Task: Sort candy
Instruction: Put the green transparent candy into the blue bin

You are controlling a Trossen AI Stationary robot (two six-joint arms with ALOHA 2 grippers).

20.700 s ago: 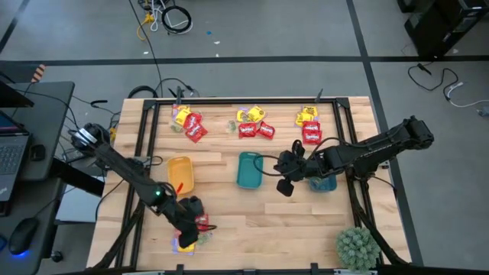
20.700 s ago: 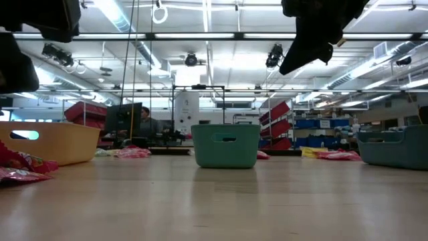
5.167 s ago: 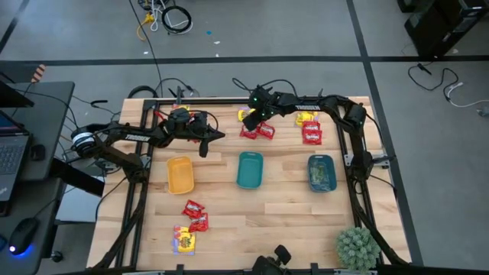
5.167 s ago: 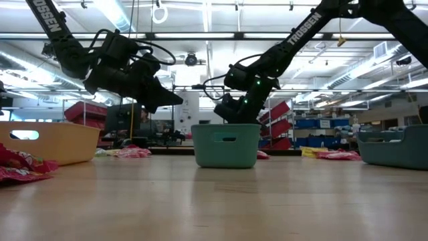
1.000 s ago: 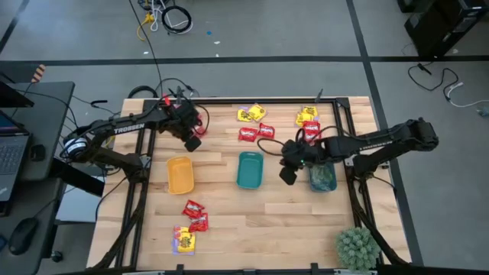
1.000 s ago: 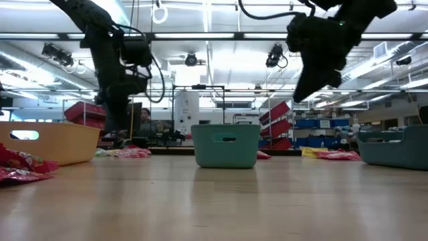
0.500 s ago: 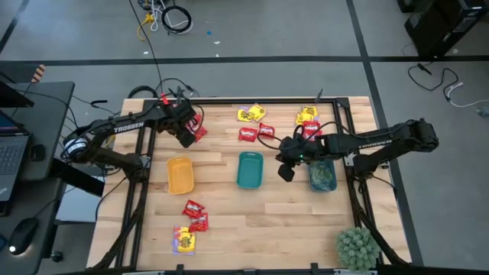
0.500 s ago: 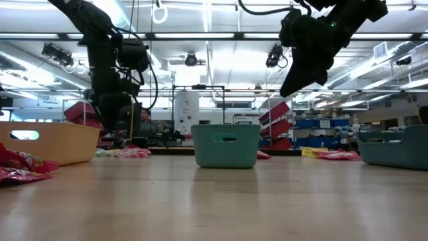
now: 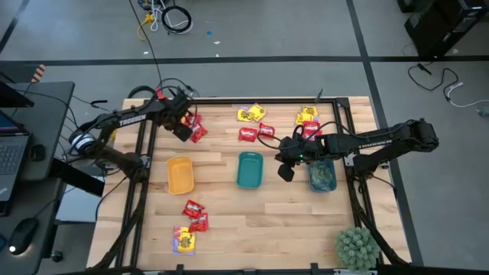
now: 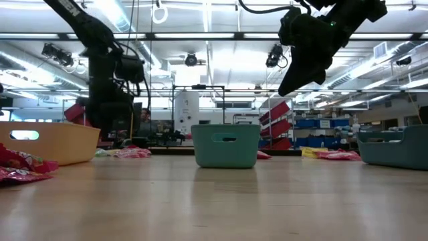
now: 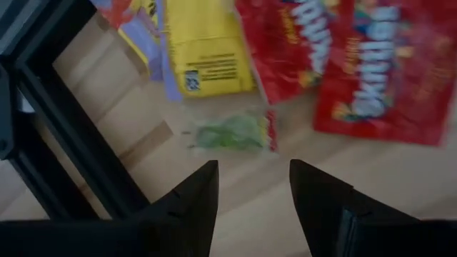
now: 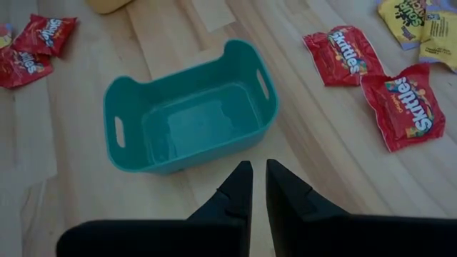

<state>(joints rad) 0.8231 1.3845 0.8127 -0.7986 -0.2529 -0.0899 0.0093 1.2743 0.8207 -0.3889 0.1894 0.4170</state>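
My left gripper (image 9: pixel 182 131) hangs open over the candy pile at the table's far left, fingers pointing down. Between and just beyond its fingertips (image 11: pixel 251 178) a small dull green packet (image 11: pixel 232 133) lies flat on the wood, with a yellow packet (image 11: pixel 203 46) and red packets (image 11: pixel 371 64) past it. My right gripper (image 9: pixel 284 169) hovers shut and holding nothing between the teal tray (image 9: pixel 250 169) and the darker teal tray (image 9: pixel 322 174). Seen from the right wrist, the teal tray lies just beyond its fingertips.
A yellow-orange tray (image 9: pixel 180 174) sits left of the teal one. More candy lies at the far middle (image 9: pixel 256 126), far right (image 9: pixel 308 122) and near left (image 9: pixel 191 221). A spiky green plant (image 9: pixel 357 246) stands at the near right corner. A black frame rail (image 11: pixel 64 143) runs beside the left pile.
My left gripper has swung toward the table's far left corner and sunk a little over the candy pile there. Its fingers have opened.
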